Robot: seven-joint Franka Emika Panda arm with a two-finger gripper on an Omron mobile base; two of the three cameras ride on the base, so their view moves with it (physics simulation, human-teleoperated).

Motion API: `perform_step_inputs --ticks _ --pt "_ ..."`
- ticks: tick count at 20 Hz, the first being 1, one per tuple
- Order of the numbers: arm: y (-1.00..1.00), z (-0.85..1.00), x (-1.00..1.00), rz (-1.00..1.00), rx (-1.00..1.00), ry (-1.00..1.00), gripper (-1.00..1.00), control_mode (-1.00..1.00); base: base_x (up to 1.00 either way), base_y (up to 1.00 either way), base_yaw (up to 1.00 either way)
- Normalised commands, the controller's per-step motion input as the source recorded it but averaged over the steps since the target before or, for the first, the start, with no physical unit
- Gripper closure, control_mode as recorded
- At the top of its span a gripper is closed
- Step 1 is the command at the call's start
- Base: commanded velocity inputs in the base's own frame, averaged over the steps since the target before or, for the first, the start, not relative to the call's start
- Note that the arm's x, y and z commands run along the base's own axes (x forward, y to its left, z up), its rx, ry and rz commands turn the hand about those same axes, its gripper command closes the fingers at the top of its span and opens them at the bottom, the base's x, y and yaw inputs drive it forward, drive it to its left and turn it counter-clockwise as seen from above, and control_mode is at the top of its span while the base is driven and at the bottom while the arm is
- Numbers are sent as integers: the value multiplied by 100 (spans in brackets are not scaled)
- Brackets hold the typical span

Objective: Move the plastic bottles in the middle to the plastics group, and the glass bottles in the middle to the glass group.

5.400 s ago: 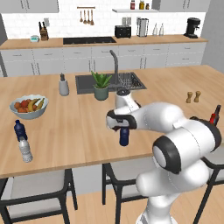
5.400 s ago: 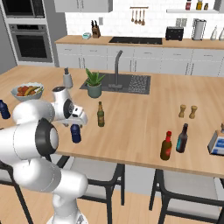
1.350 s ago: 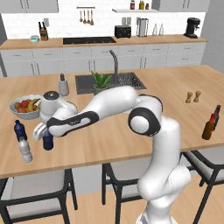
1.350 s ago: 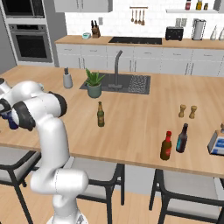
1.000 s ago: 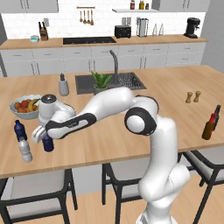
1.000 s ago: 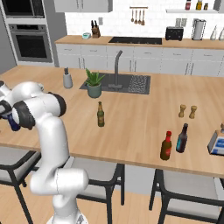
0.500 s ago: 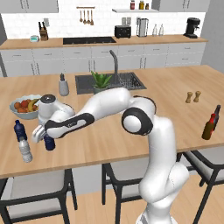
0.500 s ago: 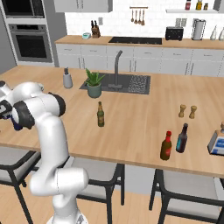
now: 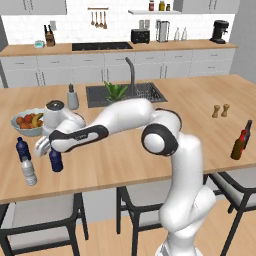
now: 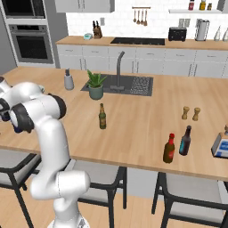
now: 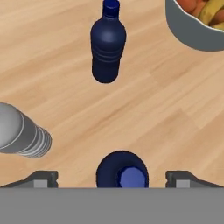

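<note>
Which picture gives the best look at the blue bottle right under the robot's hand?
The hand view: the blue bottle sits between the open gripper tips, seen from above. The left base view shows it upright beside the clear bottle. In the right base view I cannot make it out.

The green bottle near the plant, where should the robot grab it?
Probably around the straight body of the green bottle, below its thin neck, coming in from the side. It stands upright and alone on the wooden counter, with the plant well behind it, so open fingers can slide around it.
</note>
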Motion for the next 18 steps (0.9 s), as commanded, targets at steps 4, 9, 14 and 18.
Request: perform_step_inputs --ticks 4,9,14,18 --pt "-43 46 -19 -6 1 0 -100 -100 0 0 0" --pt "-77 21 -46 -9 0 0 -100 -100 0 0 0" --pt "-82 23 -26 -14 0 0 -100 -100 0 0 0" --pt "-82 26 -14 -17 0 0 -100 -100 0 0 0"
